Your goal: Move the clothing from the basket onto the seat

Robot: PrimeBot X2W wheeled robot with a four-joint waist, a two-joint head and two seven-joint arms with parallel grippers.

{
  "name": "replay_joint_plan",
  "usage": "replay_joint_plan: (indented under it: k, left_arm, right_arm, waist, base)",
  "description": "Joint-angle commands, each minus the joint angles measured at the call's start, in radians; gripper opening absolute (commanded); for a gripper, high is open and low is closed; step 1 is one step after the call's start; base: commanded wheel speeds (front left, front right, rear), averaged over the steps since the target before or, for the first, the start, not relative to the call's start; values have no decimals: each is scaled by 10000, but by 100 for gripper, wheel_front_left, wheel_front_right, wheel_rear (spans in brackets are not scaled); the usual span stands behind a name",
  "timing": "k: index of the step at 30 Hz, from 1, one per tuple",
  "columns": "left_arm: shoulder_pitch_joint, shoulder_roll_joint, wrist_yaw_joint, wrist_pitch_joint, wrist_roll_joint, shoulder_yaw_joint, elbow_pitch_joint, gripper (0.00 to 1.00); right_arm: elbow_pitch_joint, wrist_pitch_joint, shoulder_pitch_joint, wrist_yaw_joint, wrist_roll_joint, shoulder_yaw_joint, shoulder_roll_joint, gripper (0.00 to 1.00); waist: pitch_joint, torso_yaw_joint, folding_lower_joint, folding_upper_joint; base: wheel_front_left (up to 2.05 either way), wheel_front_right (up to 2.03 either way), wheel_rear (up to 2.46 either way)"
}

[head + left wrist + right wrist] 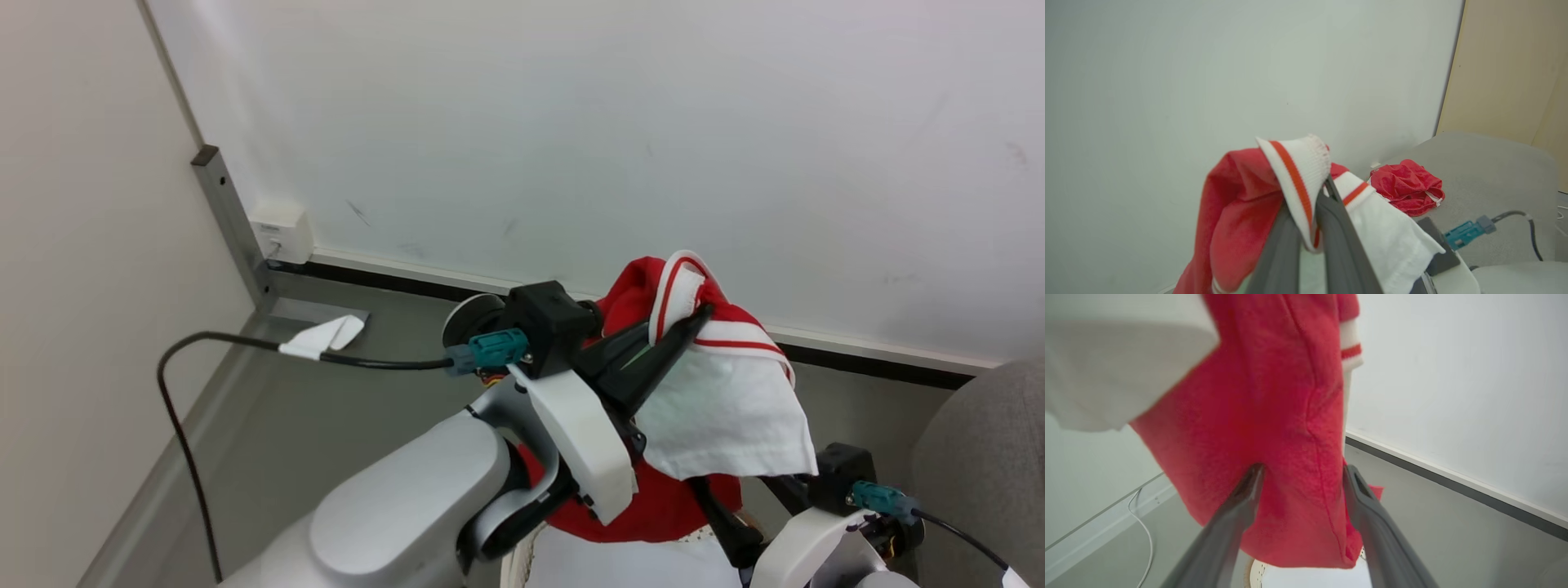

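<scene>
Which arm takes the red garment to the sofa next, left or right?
Right. The left gripper has its jaws shut on the clothing, lifted above the basket; the right gripper has jaws open around the hanging fabric.

No legible txt, labels, brands or nos. on the clothing (727, 400) or elsewhere.

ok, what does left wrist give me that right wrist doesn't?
Left wrist: left tool shut on the white striped trim of the red garment, plus a second crumpled red garment lying on the grey seat.
Right wrist: right tool open, fingers either side of the hanging fabric, and the basket rim below it.
Both: the held red garment dangling against the white wall.
</scene>
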Motion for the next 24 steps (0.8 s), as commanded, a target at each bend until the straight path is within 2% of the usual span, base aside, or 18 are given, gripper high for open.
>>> replay_joint_plan:
  k: [1,8,13,17,18,19,20,21,22,23,24]
  left_arm:
    - [-69,-33,-10,-7,-90,-11,-10,0]
    - [-98,-120,-77,207,-37,-281,-178,0]
    - [-69,-192,-112,301,-79,-423,-200,0]
    - [-50,-221,-108,311,-117,-482,-191,0]
    - [-33,-220,-100,311,-126,-491,-185,0]
    - [-16,-208,-92,311,-136,-500,-182,0]
    - [-3,-194,-82,317,-147,-505,-181,0]
    - [6,-181,-76,318,-152,-512,-180,0]
    - [11,-174,-76,321,-160,-516,-180,0]
    - [10,-162,-63,322,-170,-510,-185,0]
    - [8,-147,-56,319,-181,-497,-189,0]
  right_arm:
    - [113,-96,-121,-23,140,62,-100,100]
    - [1008,-539,-808,-23,1183,1659,-307,100]
    - [1483,-1129,-1481,-23,1991,2915,-194,100]
    - [2173,-1845,-1992,-23,2452,3409,27,100]
    - [2344,-1980,-2090,-23,2624,3469,99,69]
    - [2493,-2072,-2167,-23,2762,3569,163,60]
    - [2639,-2149,-2262,-23,2856,3677,202,60]
    - [2745,-2224,-2340,-23,2947,3766,250,49]
    - [2834,-2287,-2431,-23,3052,3901,295,14]
    - [2897,-2338,-2512,-23,3170,4040,324,0]
    - [2931,-2384,-2561,-23,3299,4171,339,0]
  waist:
    - [-32,126,0,-1]
    - [-52,619,0,-1]
    - [-72,846,0,-1]
    - [-94,975,0,-1]
    - [-101,998,0,-1]
    - [-103,1016,0,-1]
    - [-100,1026,0,-1]
    - [-98,1032,0,-1]
    - [-96,1038,0,-1]
    - [-87,1039,0,-1]
    - [-76,1036,0,-1]
  base:
    - [0,0,0]
    - [0,0,0]
    - [0,0,0]
    - [0,0,0]
    - [0,0,0]
    - [0,0,0]
    - [0,0,0]
    - [0,0,0]
    - [0,0,0]
    - [0,0,0]
    - [0,0,0]
